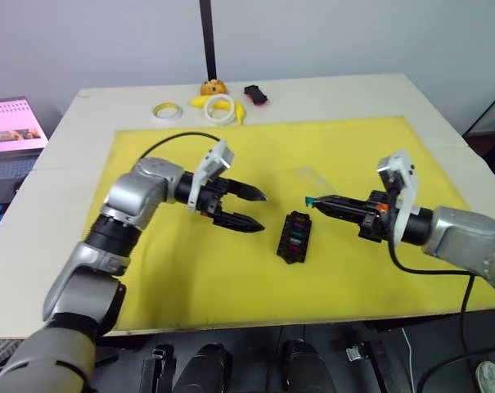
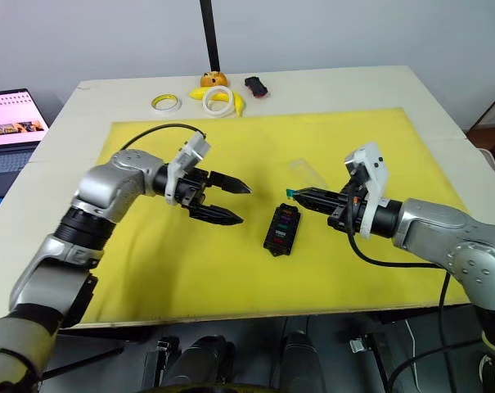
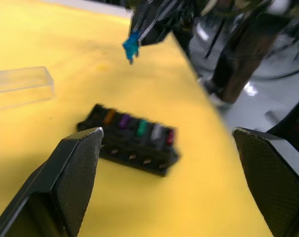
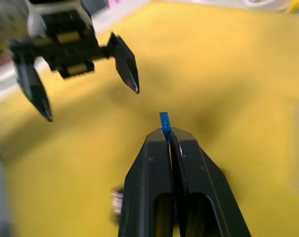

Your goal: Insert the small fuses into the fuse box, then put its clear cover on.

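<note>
Black fuse box point(image 1: 294, 237) lies between the spread left tool point(image 1: 251, 210) and right tool point(image 1: 317, 204) pinching a teal fuse point(image 1: 308, 200), clear cover point(image 1: 312, 175) behind.

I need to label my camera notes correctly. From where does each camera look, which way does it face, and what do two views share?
Left eye view: head, looking down at the fuse box; both arms show.
Right eye view: same scene; the right gripper holds a teal fuse.
Left wrist view: along the open left gripper toward the clear cover.
Right wrist view: along its shut fingers.
Both wrist views share the fuse.
</note>
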Robot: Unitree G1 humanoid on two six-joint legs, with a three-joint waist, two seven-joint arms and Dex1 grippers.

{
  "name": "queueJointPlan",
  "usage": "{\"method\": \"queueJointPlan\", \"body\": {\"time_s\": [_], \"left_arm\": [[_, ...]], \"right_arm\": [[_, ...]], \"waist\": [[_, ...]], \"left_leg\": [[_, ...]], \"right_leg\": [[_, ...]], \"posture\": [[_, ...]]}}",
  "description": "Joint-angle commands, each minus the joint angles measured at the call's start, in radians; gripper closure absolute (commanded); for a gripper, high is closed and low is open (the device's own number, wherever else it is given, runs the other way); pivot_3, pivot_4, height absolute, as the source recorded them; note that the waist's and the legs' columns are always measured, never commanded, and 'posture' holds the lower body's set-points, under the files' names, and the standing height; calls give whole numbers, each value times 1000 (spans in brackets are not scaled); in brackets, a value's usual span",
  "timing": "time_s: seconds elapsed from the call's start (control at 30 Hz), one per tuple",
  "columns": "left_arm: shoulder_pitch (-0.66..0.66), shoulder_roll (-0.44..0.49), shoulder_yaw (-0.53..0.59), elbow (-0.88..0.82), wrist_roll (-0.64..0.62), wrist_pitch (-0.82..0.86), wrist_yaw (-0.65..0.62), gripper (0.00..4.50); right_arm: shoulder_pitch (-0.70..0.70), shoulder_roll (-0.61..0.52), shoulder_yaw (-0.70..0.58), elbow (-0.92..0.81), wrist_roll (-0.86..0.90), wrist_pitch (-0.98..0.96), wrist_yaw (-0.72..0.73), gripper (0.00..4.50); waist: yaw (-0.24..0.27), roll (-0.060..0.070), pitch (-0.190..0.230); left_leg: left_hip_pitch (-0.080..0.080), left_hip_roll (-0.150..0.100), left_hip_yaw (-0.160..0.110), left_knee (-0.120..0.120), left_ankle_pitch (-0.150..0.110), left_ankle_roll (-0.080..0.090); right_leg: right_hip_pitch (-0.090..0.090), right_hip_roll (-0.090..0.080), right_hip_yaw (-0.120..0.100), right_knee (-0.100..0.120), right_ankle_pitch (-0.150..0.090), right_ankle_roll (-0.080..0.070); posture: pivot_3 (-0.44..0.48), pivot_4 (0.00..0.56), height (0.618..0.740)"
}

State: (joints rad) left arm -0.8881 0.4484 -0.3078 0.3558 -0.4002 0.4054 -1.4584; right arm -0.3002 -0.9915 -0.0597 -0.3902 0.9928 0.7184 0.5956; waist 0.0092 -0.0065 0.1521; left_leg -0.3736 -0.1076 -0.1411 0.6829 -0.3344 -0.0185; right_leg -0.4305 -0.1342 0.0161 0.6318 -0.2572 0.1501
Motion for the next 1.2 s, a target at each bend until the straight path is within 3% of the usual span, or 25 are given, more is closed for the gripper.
{"method": "queueJointPlan", "body": {"time_s": [0.03,0.17,0.43,1.2], "left_arm": [[-34,-30,0,60,77,-154,7,16],[-43,-73,8,156,134,-270,17,16],[-55,-113,36,227,168,-325,34,16],[-44,-127,32,206,199,-324,40,16]], "right_arm": [[-32,7,49,33,-194,-148,135,4500],[-59,67,91,119,-322,-249,215,4500],[-62,149,111,216,-459,-342,305,4500],[-74,245,101,295,-583,-363,357,4500]], "waist": [[-1,0,0],[-2,0,0],[-1,0,0],[-5,0,0]], "left_leg": [[0,0,0,0,0,0],[0,0,0,0,0,0],[0,0,-1,1,0,0],[0,0,-1,1,0,0]], "right_leg": [[0,0,0,0,0,0],[0,0,0,0,0,0],[0,0,0,0,0,1],[0,0,0,1,0,1]], "posture": [[0,150,740],[0,150,740],[0,150,740],[0,150,740]]}}
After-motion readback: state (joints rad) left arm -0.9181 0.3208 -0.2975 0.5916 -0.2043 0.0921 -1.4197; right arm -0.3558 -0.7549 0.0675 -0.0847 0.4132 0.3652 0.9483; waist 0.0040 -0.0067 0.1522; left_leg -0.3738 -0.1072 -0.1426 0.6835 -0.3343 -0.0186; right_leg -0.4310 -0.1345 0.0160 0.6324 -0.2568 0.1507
